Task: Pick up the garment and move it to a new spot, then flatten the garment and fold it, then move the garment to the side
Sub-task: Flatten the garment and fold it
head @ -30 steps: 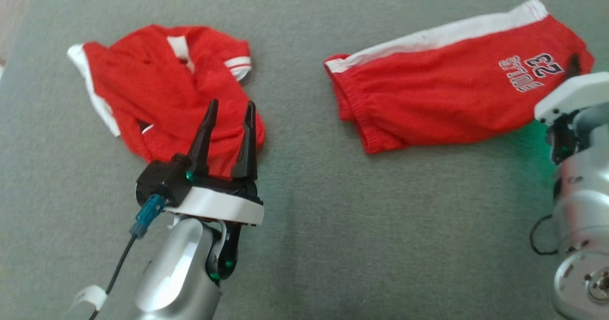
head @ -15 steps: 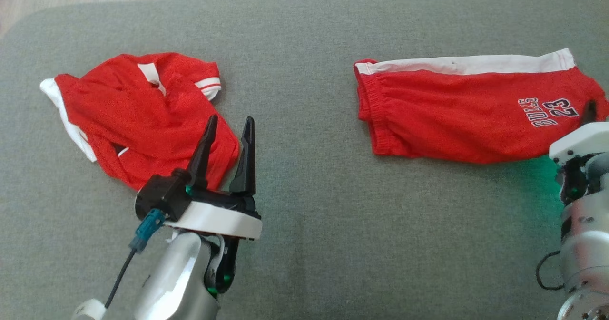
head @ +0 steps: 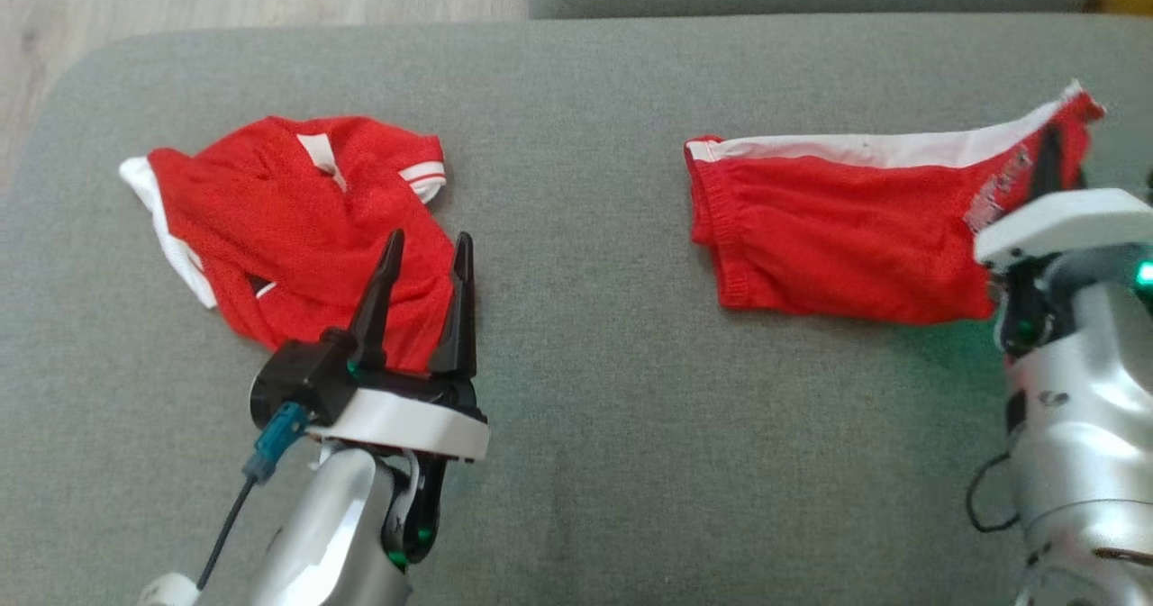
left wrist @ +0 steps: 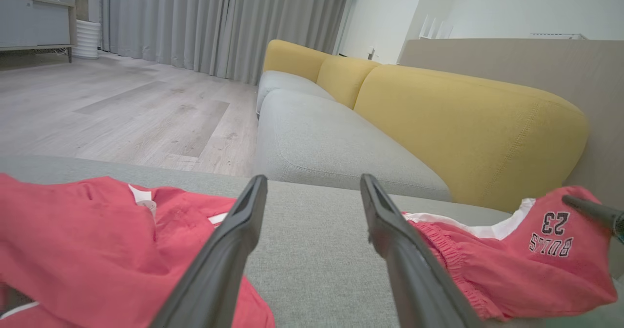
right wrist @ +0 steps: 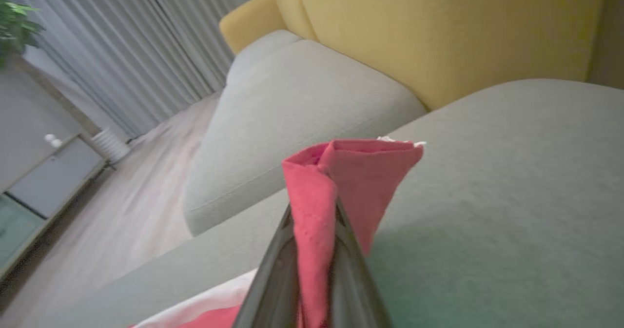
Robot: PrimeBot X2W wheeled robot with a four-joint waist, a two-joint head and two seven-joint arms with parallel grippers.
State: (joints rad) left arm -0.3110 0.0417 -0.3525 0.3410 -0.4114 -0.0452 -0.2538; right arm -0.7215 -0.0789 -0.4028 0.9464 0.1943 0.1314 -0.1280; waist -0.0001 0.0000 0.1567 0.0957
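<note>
**A:** Grey sofa cushion (head: 576, 462) underneath. Where are the red shorts (head: 838, 246)?

**B:** On its right side, one corner lifted and pinched tight in the right gripper (right wrist: 312, 216). The cloth looks soft, light and floppy, so I expect it to sag and drag. A hem corner or the waistband should grip best.

**A:** Count?

**B:** Two red garments: the shorts and a crumpled jersey (head: 297, 219). Two grippers. The left gripper (head: 425, 250) is spread wide and empty, over the jersey's edge.

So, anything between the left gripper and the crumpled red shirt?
Nothing visible. The left gripper hangs open right at the shirt's near edge, bare grey cushion around it. The shorts lie apart, in the right gripper.
</note>
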